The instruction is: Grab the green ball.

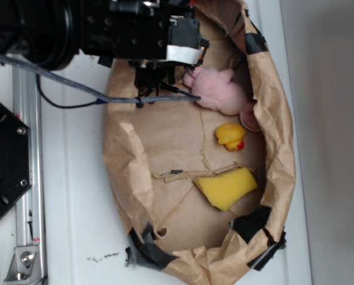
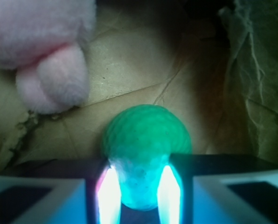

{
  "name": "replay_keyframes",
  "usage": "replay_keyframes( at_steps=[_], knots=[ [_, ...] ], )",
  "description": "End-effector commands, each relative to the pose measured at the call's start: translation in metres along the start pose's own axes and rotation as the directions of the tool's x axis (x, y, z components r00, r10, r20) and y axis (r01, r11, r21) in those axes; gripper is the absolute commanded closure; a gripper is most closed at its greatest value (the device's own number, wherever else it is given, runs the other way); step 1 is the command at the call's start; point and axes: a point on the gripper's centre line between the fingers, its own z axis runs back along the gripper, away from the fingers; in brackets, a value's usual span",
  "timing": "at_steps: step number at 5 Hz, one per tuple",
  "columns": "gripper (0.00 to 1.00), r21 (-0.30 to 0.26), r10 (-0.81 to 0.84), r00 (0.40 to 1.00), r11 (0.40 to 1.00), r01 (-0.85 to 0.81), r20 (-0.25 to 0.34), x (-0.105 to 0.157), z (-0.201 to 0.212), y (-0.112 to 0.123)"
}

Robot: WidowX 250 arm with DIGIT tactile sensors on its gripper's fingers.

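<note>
In the exterior view the black arm reaches in from the upper left over the white tabletop [image 1: 76, 237], a braided cable [image 1: 70, 83] trailing across it, and the hand [image 1: 155, 76] hangs down into the top end of a crumpled brown paper nest [image 1: 126, 160] patched with black tape. The green ball cannot be seen there; the arm's body covers the spot. Moving down the picture, a pink plush toy [image 1: 215, 89] lies just beside the hand, a yellow rubber duck [image 1: 230, 136] sits a little farther along, and a yellow sponge wedge [image 1: 226, 187] rests nearer the paper's bottom rim. In the wrist view, the plush toy [image 2: 45, 51] fills the upper left, apart from the ball, and the green ball [image 2: 146, 144] sits in the middle on the paper floor, its lower part lying between the two glowing fingers [image 2: 107, 196] of the hand [image 2: 139, 196]. The jaws stand close on either side of it and appear to be pinching it, though firm contact is hard to confirm through the glare. The ball looks light, with a matte dimpled skin that should give a little and resist slipping; being round, it likely wants holding across its widest middle, since a grip too low could squeeze it out forward.
</note>
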Motion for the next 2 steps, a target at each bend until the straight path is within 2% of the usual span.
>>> replay_keyframes(
  at_steps=[1, 2],
  knots=[
    [1.00, 0.005, -0.013, 1.000, 1.000, 0.013, 0.022, 0.0007, 0.0091, -0.0018],
    [1.00, 0.002, -0.013, 1.000, 1.000, 0.013, 0.023, -0.0010, 0.0103, -0.0019]
  ],
)
